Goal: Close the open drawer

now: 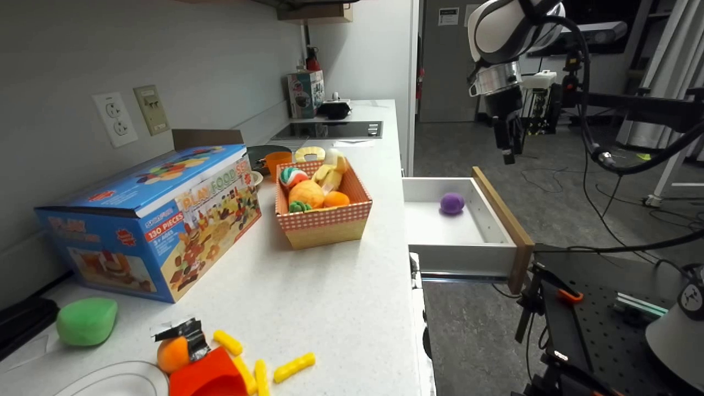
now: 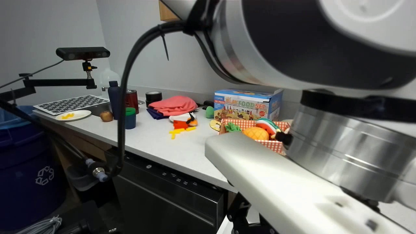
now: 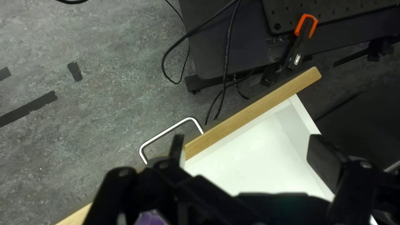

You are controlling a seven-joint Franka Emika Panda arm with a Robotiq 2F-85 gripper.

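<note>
Wrist view, and my gripper (image 3: 247,140) is spread wide, fingers (image 3: 325,162) well apart! The drawer (image 3: 265,153) stands pulled out below it, white inside showing between those fingers, wooden rim (image 3: 250,112) slanting across. And look, past one fingertip there's the metal handle (image 3: 165,132), jutting out beyond the rim. Over in an exterior view, a purple ball (image 1: 452,203) lies in the drawer, lower than my gripper, which hangs apart from the rim. Well off to my gripper's side, the red-checked fruit basket (image 1: 324,236) sits on the bench (image 1: 352,308).
</note>
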